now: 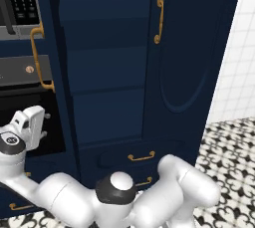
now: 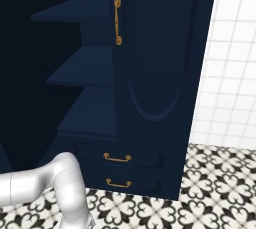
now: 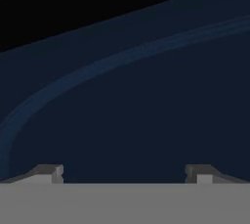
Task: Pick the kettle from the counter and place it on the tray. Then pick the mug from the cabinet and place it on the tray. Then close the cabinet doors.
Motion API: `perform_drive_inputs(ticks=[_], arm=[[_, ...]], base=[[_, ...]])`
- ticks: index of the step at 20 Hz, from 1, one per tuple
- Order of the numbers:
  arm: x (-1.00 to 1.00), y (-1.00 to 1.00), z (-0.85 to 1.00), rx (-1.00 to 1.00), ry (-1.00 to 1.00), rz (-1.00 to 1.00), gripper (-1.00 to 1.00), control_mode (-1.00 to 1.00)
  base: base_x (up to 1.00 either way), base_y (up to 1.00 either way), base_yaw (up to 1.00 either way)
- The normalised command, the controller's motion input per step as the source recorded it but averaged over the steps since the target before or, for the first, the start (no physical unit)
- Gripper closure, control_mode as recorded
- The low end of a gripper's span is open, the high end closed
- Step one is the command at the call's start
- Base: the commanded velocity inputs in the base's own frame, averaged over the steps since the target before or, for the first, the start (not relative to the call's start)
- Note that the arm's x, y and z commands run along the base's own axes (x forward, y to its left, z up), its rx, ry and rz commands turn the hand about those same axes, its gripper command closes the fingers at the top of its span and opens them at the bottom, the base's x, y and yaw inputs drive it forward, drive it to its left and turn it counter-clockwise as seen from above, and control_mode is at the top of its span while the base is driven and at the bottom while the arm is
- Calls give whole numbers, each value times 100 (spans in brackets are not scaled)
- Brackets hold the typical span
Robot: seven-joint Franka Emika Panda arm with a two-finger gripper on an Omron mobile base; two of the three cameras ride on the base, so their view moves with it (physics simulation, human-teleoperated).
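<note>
Item: tall dark navy-blue cabinet, standing ahead of the robot against the white-tiled wall; interior shelves bare and exposed in both base views. Right-hand navy panelled door, with curved raised moulding and long gold-brass bar handle, lies shut across the right half of the carcass; left-hand navy panelled door stands swung out, seen edge-on, its gold-brass bar handle facing the black oven front beside it. Below the shelves, two navy drawers, each with a small gold pull: upper pull, lower pull. Tool: two-finger gripper on the white arm, fingertips set far apart, nothing between them; in the hand view it faces a navy panel with curved moulding at close range, contact not determinable. White wrist housing sits low at the left of the left base view, before the oven. Surface: floor of black-and-white patterned tile, running to the wall at right.
</note>
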Motion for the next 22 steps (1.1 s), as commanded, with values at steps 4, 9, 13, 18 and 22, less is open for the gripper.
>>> perform_drive_inputs(ticks=[4,9,13,18,22], arm=[[26,-79,0,1,-3,-1,-100,-100],[13,-96,0,4,-9,0,-100,-100],[11,-100,0,6,-10,0,-100,-100],[22,-100,0,7,-8,0,-100,-100],[44,-97,0,9,-4,0,-100,-100]], base=[[0,0,0],[0,0,0],[0,0,0],[0,0,0],[0,0,0]])
